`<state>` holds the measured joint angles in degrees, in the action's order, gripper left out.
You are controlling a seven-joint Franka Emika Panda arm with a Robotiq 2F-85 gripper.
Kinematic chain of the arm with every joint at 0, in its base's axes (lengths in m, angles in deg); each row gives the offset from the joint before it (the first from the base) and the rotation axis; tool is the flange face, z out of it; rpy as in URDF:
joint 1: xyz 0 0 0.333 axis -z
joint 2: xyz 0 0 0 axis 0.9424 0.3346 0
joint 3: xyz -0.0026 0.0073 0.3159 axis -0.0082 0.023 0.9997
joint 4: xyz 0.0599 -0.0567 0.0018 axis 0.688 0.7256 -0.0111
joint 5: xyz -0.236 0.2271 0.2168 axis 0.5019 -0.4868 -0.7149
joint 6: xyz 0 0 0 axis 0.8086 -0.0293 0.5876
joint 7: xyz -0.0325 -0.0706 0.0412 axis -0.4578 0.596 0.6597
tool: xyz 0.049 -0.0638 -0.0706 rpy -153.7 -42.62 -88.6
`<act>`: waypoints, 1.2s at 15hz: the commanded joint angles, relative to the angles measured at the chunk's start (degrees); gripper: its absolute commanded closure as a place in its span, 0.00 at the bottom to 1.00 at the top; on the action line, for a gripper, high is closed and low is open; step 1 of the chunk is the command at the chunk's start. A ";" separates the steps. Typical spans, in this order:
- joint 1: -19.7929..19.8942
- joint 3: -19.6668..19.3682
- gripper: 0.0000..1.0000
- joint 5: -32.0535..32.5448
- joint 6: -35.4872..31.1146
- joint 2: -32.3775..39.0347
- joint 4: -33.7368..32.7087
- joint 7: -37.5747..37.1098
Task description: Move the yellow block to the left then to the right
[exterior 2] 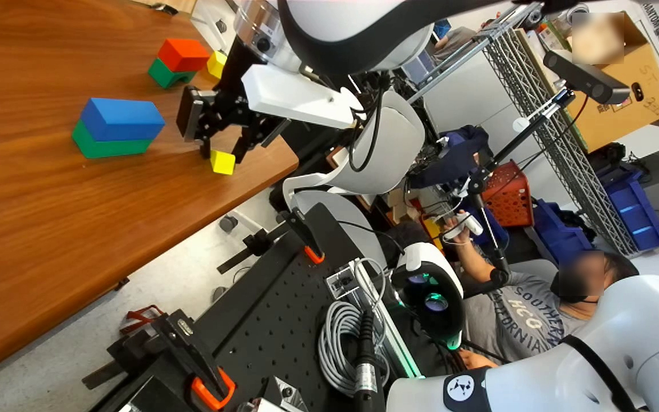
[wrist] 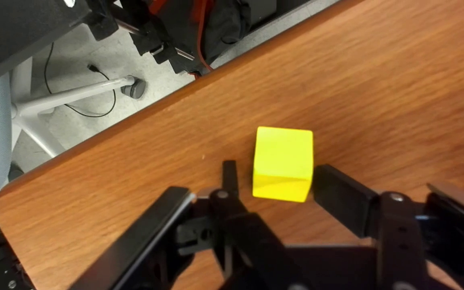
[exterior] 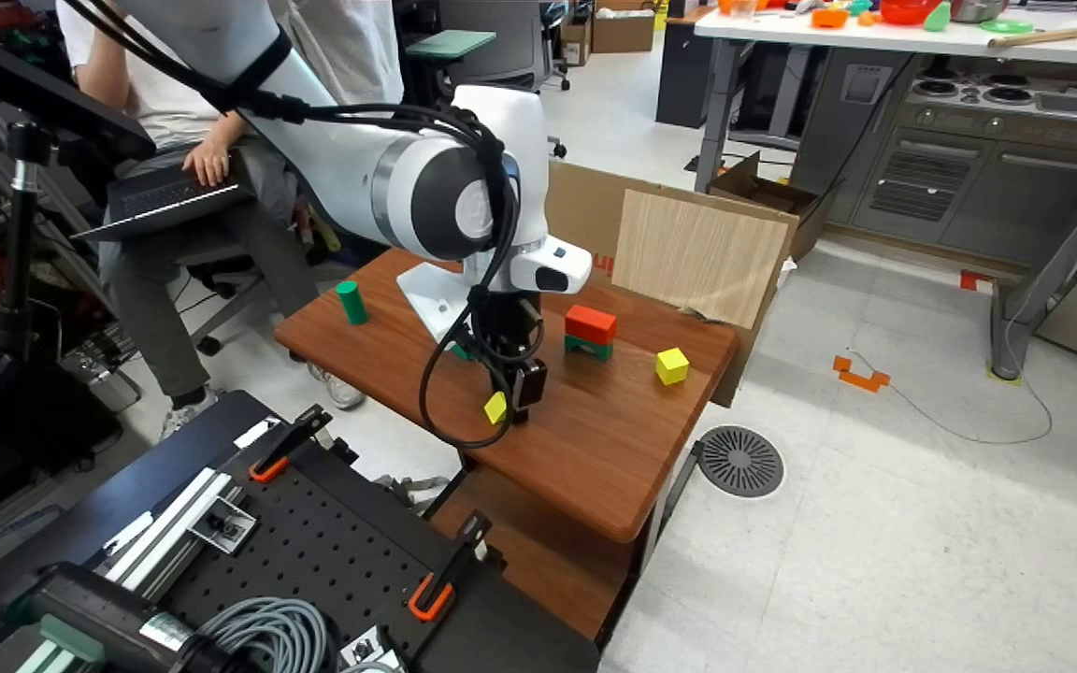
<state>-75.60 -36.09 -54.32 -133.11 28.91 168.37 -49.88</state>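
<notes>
Two yellow blocks of similar size stand on the brown table; their shades look close. One yellow block (wrist: 283, 161) sits between my fingers in the wrist view; it also shows in both exterior views (exterior: 495, 408) (exterior 2: 222, 162), close to the table's edge. My gripper (wrist: 275, 171) is open and low around this block. The right finger in the wrist view is touching or almost touching it; a gap shows at the left finger. In an exterior view the fingertips (exterior 2: 222, 153) are at the block's sides. Another yellow block (exterior: 671, 365) (exterior 2: 217, 64) stands near the red block.
A red block (exterior: 591, 323) (exterior 2: 183, 55) lies on a green arch block (exterior: 589, 348) (exterior 2: 169, 74). A blue block (exterior 2: 122, 119) lies on a green block (exterior 2: 115, 146). A green cylinder (exterior: 351, 303) stands at a table end. A black perforated platform (exterior: 314, 551) with clamps adjoins the table.
</notes>
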 commanded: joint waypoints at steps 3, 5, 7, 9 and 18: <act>0.81 0.49 0.00 -0.43 1.06 -2.73 1.70 0.77; 0.89 0.50 0.00 -0.44 1.40 -5.01 3.03 1.01; 1.47 0.90 0.00 -1.07 1.45 -8.00 4.93 2.11; 1.46 0.92 0.00 -0.77 1.77 -10.48 6.43 2.34; 2.00 0.99 0.00 -0.24 5.72 -11.82 6.16 0.93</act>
<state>-74.96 -36.07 -54.54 -129.25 17.83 174.63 -48.85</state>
